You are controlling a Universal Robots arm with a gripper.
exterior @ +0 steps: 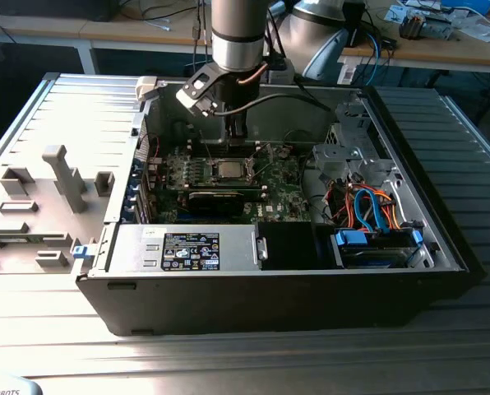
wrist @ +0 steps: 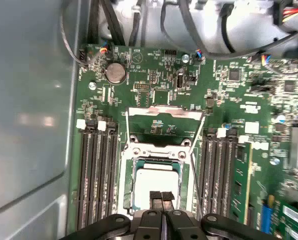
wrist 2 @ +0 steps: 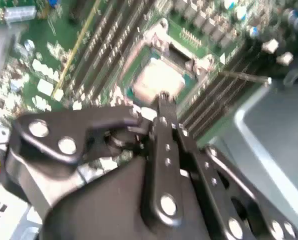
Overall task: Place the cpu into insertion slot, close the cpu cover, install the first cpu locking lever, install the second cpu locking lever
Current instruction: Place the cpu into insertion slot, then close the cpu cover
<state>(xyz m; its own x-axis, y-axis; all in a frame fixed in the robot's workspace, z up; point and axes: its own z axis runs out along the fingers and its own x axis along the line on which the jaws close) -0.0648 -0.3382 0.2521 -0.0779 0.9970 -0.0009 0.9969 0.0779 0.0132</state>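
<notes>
- Open computer case (exterior: 311, 300) on a ribbed metal table (exterior: 228, 362); robot arm (exterior: 238, 37) reaching straight down into it, over the green circuit board (exterior: 282, 177).
- In the first wrist view, pincer (wrist: 162, 196) closed, fingertips pressed together, gripping nothing, poised just above one edge of the chip (wrist: 156, 180).
- Chip lying flat inside the slot (wrist: 129, 186), silver top up; apparently seated level, though hard to confirm from these angles.
- Cover (wrist: 164, 110) open and tipped back on its hinge, green board visible through its square window; not yet closed over the chip.
- In the second wrist view, one thin wire lever (wrist 2: 244, 76) sticking out free beside the slot, not latched.
- Likely hazard: closed tip dragging across the bare chip and shifting it off square, owing to so little clearance and no cover holding it down.
- Likely hazard: downward pressure on a slightly tilted chip, bending the fine contacts underneath.
- Likely hazard: tip slipping off the cover's thin metal edge, letting the frame drop crooked onto the chip.
- Likely hazard: pincer linkage or wrist catching the loose lever, the memory slots (wrist: 96, 170) flanking the slot, or the cables (wrist: 109, 22) at the board's edge, given the tight space.
</notes>
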